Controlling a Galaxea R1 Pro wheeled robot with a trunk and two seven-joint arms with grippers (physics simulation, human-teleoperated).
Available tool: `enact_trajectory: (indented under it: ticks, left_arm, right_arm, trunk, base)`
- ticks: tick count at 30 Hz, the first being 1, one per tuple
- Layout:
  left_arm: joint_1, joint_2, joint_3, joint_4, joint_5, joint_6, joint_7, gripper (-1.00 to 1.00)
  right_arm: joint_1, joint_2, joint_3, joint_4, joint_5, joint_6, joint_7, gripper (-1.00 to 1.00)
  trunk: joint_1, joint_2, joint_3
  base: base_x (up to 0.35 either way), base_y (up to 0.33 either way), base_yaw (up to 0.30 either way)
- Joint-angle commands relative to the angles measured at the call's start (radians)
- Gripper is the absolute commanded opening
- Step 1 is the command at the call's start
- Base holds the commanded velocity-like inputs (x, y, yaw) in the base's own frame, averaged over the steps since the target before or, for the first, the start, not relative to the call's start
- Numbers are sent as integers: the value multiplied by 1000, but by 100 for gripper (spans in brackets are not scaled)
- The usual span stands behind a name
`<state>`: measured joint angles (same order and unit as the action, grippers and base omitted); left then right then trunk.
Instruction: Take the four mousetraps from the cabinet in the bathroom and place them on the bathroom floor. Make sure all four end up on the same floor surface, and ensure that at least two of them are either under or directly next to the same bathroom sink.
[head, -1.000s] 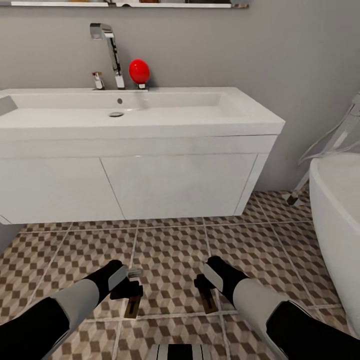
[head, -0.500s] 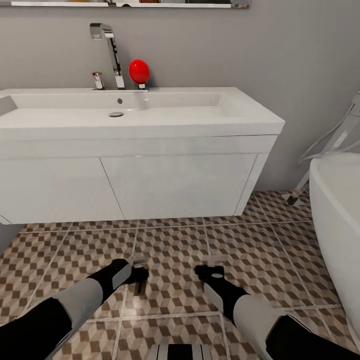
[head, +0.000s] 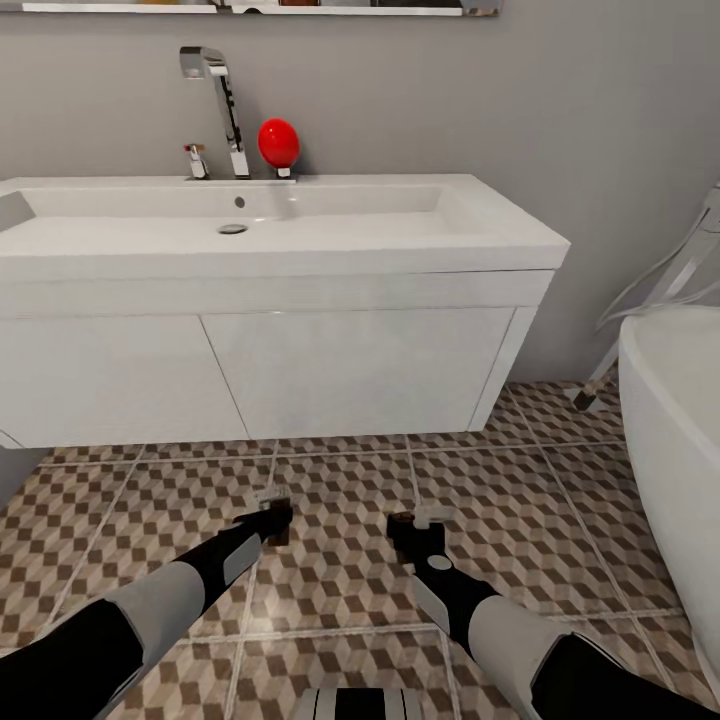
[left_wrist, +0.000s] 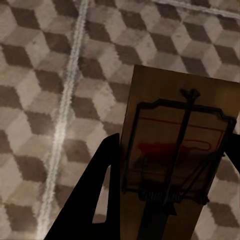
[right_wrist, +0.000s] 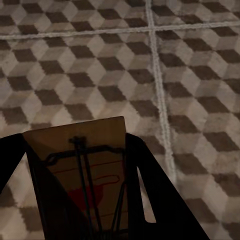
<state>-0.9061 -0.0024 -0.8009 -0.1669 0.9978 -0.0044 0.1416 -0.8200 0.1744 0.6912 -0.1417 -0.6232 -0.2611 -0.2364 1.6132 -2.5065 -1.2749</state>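
Observation:
Both arms reach over the bathroom floor in front of the white sink. My left gripper is shut on a mousetrap, a brown wooden slab with a wire bar, pinched between dark fingers. My right gripper is shut on a second mousetrap, which its fingers grip on both sides. Both traps hang well above the cube-patterned tiles, a short way out from the vanity's front. The cabinet is out of view.
Under the sink stands a white two-door vanity unit with a dark gap beneath it. A tall chrome tap and a red ball knob stand behind the basin. A white bathtub closes off the right side.
Both arms have stretched forward toward the vanity, carrying their mousetraps farther from me. The grippers have also tipped forward. The camera has not moved.

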Motion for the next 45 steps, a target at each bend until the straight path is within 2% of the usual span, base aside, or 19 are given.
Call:
enact_trajectory:
  ticks: [1,9,14,17,22,25,28,30,35,45]
  left_arm:
    - [0,0,-9,-2,4,-1,11,-100]
    - [4,-4,-8,5,9,-2,13,-100]
    - [4,-13,-6,87,10,5,34,-100]
    - [4,-9,-7,116,8,3,75,-100]
    - [4,-6,-10,116,5,-6,103,-100]
    - [4,-8,-10,116,5,-7,106,-100]
    - [4,-4,-9,116,6,-8,106,-100]
    - [4,7,-7,116,11,-9,107,-100]
    - [5,16,-6,116,13,-26,107,-100]
    - [6,16,-5,116,13,-28,108,-100]
  right_arm:
    - [-1,0,8,1,-10,-4,-1,-100]
    - [0,0,10,1,-8,0,2,-100]
    - [-2,0,15,-10,-6,3,2,-100]
    - [-6,0,16,-29,-4,5,2,-100]
    - [-5,0,15,-30,40,5,0,-100]
    - [-5,0,15,-26,52,5,-3,-100]
    - [-5,0,15,-29,57,2,-5,-100]
    - [-5,0,14,-33,61,-10,-4,-100]
    - [-4,0,16,-34,61,-93,-4,-100]
    - [-4,0,17,-33,60,-99,-3,-100]
  trunk:
    - [0,0,-1]
    - [0,0,-1]
    - [0,0,-1]
    - [0,0,-1]
    - [0,0,-1]
    - [0,0,-1]
    - [0,0,-1]
    - [0,0,-1]
    - [0,0,-1]
    - [0,0,-1]
  base:
    - [0,0,0]
    - [0,0,0]
    - [0,0,0]
    - [0,0,0]
    - [0,0,0]
    - [0,0,0]
    - [14,0,0]
    - [200,0,0]
    - [67,0,0]
    - [41,0,0]
